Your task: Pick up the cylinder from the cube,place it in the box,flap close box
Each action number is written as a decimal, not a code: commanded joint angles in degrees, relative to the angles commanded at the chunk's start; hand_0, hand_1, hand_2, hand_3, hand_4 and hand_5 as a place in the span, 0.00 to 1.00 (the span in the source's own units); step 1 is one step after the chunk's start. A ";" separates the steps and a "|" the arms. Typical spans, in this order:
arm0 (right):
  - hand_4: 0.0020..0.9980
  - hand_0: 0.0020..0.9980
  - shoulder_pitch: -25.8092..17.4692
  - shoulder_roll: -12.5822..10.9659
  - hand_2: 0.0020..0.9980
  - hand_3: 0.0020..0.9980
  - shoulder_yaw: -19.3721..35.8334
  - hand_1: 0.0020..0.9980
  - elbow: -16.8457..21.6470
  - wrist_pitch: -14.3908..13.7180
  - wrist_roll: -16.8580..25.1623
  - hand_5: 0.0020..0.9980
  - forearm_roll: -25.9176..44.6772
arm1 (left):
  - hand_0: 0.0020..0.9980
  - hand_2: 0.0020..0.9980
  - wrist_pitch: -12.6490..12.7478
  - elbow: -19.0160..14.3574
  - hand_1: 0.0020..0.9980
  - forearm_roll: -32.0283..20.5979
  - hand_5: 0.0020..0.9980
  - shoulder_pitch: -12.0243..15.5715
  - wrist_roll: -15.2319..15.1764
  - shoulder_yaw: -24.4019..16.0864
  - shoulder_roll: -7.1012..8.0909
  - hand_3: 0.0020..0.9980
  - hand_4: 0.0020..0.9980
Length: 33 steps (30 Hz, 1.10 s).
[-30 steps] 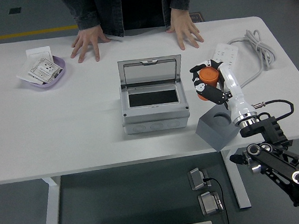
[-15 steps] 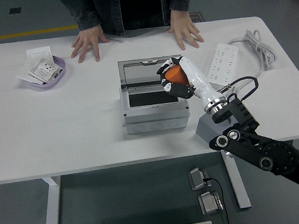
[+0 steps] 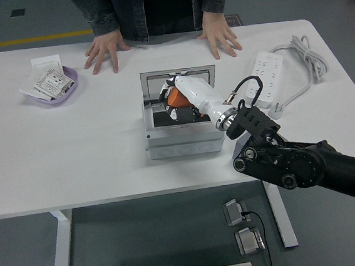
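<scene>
The right hand (image 3: 183, 98) grips the orange cylinder (image 3: 175, 97), fingers wrapped around it, directly above the open box (image 3: 183, 139). Beyond the hand, a person's hands (image 3: 103, 51) lie flat on the counter (image 3: 73, 155).

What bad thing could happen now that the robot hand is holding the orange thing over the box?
1. The right hand grips the orange cylinder right above the grey box; released off-centre, it might hit the rim and roll onto the table.
2. The open lid stands just behind the hand, so the hand could knock it.
3. The person's hands rest flat nearby, and a rolling cylinder could reach them.
</scene>
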 joint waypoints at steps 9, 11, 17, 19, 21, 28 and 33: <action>0.13 0.00 4.54 2.55 0.39 0.28 -9.96 0.05 -6.93 0.81 0.27 0.00 2.60 | 0.62 0.59 -0.05 -0.06 0.67 0.01 0.11 -0.22 0.00 0.27 0.10 0.57 0.63; 0.13 0.00 4.92 2.69 0.39 0.28 -10.78 0.05 -7.64 0.93 0.26 0.00 2.80 | 0.62 0.59 -0.06 -0.05 0.67 -0.08 0.11 -0.20 0.01 0.39 0.08 0.57 0.63; 0.13 0.00 5.64 2.85 0.39 0.30 -10.85 0.05 -8.51 1.38 0.23 0.00 2.86 | 0.62 0.59 -0.10 -0.03 0.67 -0.21 0.11 -0.10 0.02 0.68 -0.01 0.57 0.63; 0.13 0.00 5.80 2.88 0.39 0.30 -10.12 0.05 -8.59 1.93 0.33 0.00 2.56 | 0.62 0.59 -0.11 -0.04 0.67 -0.08 0.11 -0.10 0.02 0.59 -0.01 0.57 0.63; 0.14 0.00 5.93 2.89 0.39 0.31 -9.49 0.06 -8.67 2.62 0.47 0.00 2.37 | 0.62 0.59 -0.11 -0.07 0.67 0.07 0.11 -0.11 0.02 0.51 -0.01 0.57 0.63; 0.40 0.00 6.07 2.75 0.44 0.49 -8.45 0.07 -8.69 4.82 0.36 0.00 1.81 | 0.62 0.59 -0.14 -0.13 0.67 0.49 0.11 -0.20 0.04 0.19 0.04 0.57 0.63; 0.67 0.03 6.11 2.72 0.50 0.62 -8.26 0.19 -8.88 5.56 0.31 0.39 1.50 | 0.62 0.59 -0.16 -0.16 0.67 0.72 0.11 -0.34 0.05 0.02 0.14 0.57 0.63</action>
